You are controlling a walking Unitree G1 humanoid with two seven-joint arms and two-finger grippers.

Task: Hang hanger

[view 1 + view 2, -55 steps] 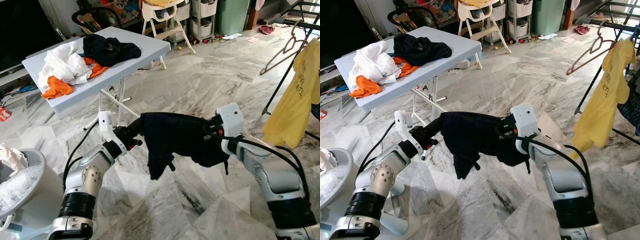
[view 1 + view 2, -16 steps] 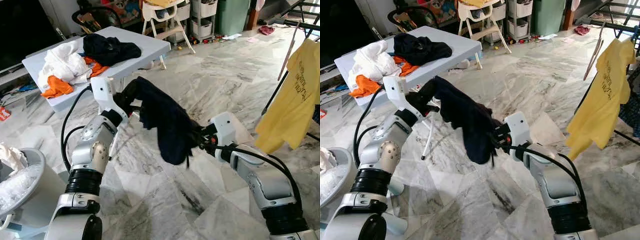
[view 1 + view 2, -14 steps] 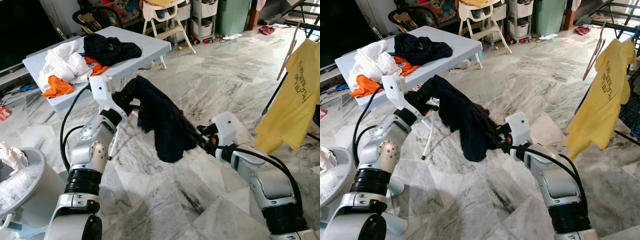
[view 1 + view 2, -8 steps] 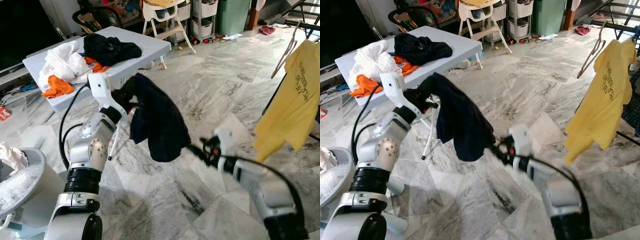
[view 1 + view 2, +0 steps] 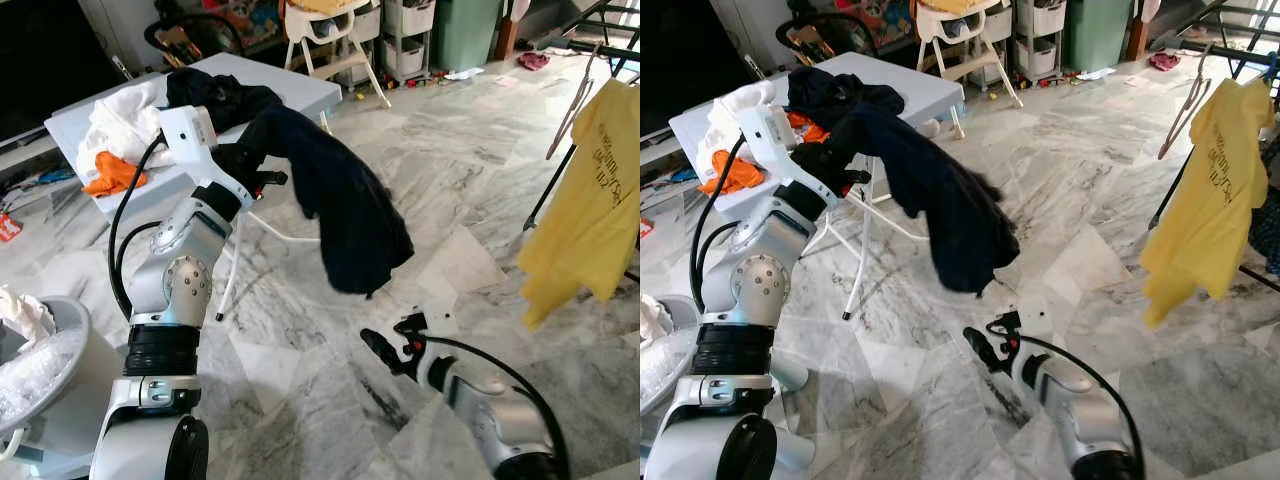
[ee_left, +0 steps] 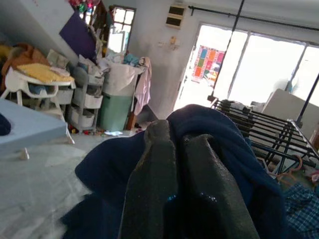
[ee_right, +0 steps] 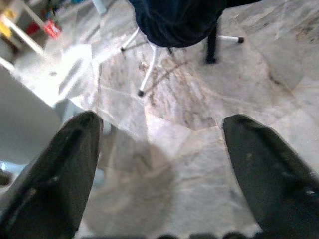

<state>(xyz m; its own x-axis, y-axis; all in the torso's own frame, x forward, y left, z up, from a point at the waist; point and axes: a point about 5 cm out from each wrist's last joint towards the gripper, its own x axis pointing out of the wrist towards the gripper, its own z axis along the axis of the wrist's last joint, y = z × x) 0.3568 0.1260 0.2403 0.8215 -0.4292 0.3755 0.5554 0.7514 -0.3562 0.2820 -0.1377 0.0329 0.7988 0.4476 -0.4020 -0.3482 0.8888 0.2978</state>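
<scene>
My right gripper [image 5: 378,352] has let go of the dark garment [image 5: 345,205] and dropped low over the marble floor [image 5: 470,170], fingers spread wide and empty. My left gripper [image 5: 252,168] has risen to table [image 5: 300,92] height, arm bent upward, fingers clamped on the cloth, which dangles freely from it. A bare hanger [image 5: 572,104] hangs beside the yellow shirt [image 5: 590,205] on the rack at right.
</scene>
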